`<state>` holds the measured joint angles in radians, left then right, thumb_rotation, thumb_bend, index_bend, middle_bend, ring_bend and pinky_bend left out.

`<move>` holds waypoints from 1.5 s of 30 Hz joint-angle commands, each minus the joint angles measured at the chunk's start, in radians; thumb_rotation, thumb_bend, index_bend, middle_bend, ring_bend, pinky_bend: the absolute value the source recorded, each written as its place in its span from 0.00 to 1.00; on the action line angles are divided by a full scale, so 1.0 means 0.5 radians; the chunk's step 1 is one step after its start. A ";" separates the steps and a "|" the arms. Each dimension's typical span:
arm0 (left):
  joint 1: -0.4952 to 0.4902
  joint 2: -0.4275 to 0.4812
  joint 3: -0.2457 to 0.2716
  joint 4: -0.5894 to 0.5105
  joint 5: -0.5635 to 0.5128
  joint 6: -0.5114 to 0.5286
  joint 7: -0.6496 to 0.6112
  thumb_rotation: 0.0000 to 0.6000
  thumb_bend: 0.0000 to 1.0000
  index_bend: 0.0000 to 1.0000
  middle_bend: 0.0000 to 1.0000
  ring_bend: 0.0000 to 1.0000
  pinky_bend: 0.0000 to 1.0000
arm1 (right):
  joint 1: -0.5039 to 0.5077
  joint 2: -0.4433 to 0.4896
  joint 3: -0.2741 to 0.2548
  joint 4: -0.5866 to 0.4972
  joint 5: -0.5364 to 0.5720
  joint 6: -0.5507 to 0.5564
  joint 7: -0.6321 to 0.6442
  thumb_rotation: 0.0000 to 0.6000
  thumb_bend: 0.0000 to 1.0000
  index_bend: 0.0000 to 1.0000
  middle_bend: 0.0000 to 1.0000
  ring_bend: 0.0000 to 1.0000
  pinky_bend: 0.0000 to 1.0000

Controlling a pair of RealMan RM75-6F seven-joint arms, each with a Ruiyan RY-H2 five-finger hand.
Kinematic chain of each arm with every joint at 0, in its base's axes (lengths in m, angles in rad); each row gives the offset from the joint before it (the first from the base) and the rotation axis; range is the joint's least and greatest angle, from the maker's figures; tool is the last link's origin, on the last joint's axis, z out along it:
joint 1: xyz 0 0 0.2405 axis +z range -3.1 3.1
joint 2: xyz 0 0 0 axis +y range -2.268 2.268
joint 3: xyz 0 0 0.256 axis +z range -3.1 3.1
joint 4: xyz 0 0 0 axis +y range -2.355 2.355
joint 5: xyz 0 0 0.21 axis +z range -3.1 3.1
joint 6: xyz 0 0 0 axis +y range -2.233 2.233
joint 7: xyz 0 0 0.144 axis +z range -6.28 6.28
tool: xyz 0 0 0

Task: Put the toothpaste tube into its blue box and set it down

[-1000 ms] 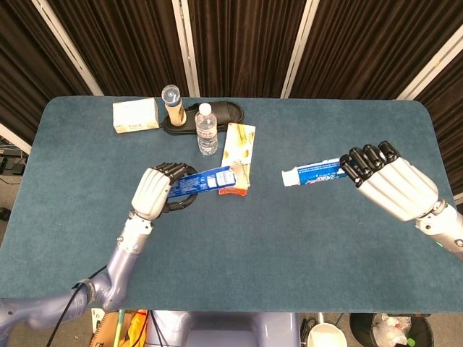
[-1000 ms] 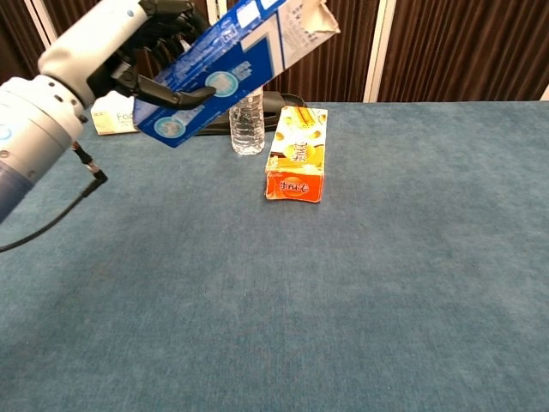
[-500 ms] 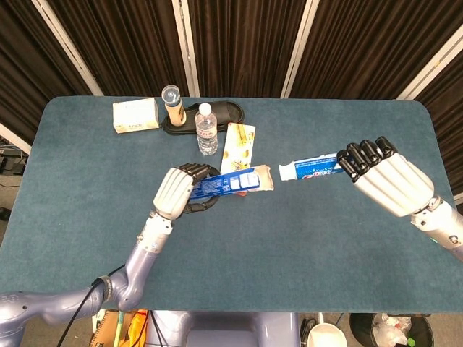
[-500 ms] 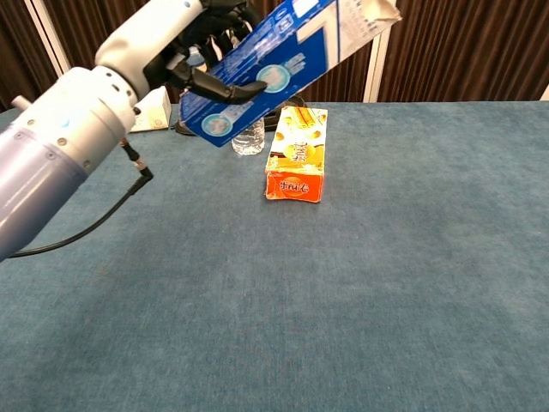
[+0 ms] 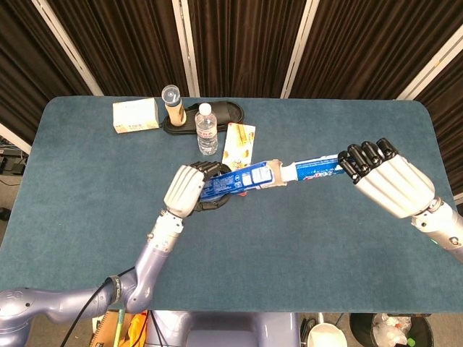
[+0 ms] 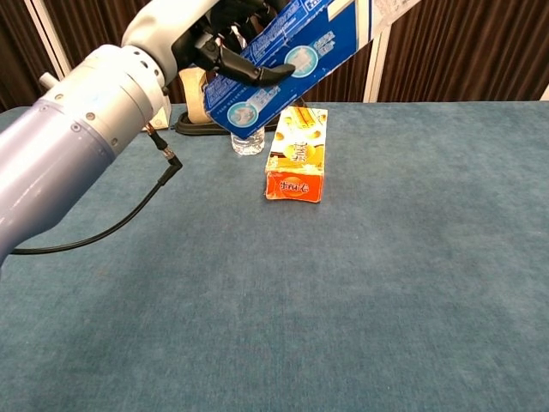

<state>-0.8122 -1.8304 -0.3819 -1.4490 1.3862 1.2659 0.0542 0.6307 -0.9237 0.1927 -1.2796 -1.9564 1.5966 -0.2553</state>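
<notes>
My left hand [image 5: 189, 189] grips the blue toothpaste box [image 5: 241, 178] above the table, its open flap end pointing right. In the chest view the same box [image 6: 292, 53] tilts up to the right in my left hand [image 6: 225, 26], its top end cut off by the frame. My right hand [image 5: 383, 177] holds the white and blue toothpaste tube [image 5: 311, 170] by its tail. The tube's cap end meets the box's open mouth at about mid-table. Whether the cap is inside the box is unclear. My right hand does not show in the chest view.
An orange snack box [image 5: 239, 143] lies on the blue table [image 5: 289, 246] behind the held box. A water bottle [image 5: 206, 129], a black tray [image 5: 224, 112] with a clear-topped tube [image 5: 172, 103], and a pale carton [image 5: 135, 115] stand at the back left.
My left hand has carried the blue box right and upward toward the tube. The gap between the box's open end and the tube's cap has closed. My right hand has barely moved.
</notes>
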 commanded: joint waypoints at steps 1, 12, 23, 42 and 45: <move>-0.015 -0.003 -0.012 -0.025 -0.024 -0.015 0.027 1.00 0.37 0.40 0.54 0.49 0.54 | 0.001 -0.004 -0.004 -0.003 -0.007 0.002 -0.004 1.00 0.56 0.85 0.83 0.77 0.74; -0.070 0.020 -0.011 -0.064 -0.040 -0.069 0.110 1.00 0.37 0.40 0.54 0.49 0.54 | 0.017 -0.025 -0.011 -0.021 -0.022 -0.007 -0.020 1.00 0.56 0.85 0.83 0.77 0.74; -0.071 0.033 0.030 -0.095 -0.044 -0.078 0.149 1.00 0.37 0.40 0.54 0.49 0.54 | 0.012 -0.032 -0.022 -0.016 -0.027 -0.002 -0.026 1.00 0.56 0.85 0.83 0.77 0.74; -0.140 0.082 -0.075 -0.286 -0.275 -0.190 0.363 1.00 0.37 0.40 0.54 0.49 0.54 | -0.006 -0.062 -0.047 0.017 -0.057 0.039 -0.024 1.00 0.56 0.77 0.82 0.71 0.71; -0.149 0.088 -0.088 -0.316 -0.319 -0.199 0.400 1.00 0.37 0.40 0.54 0.49 0.55 | -0.015 -0.068 -0.039 0.025 -0.052 0.066 -0.037 1.00 0.56 0.60 0.72 0.58 0.59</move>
<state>-0.8840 -1.7887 -0.4218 -1.6013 1.2340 1.1695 0.2482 0.6250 -0.9563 0.1712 -1.2688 -1.9837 1.6258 -0.2710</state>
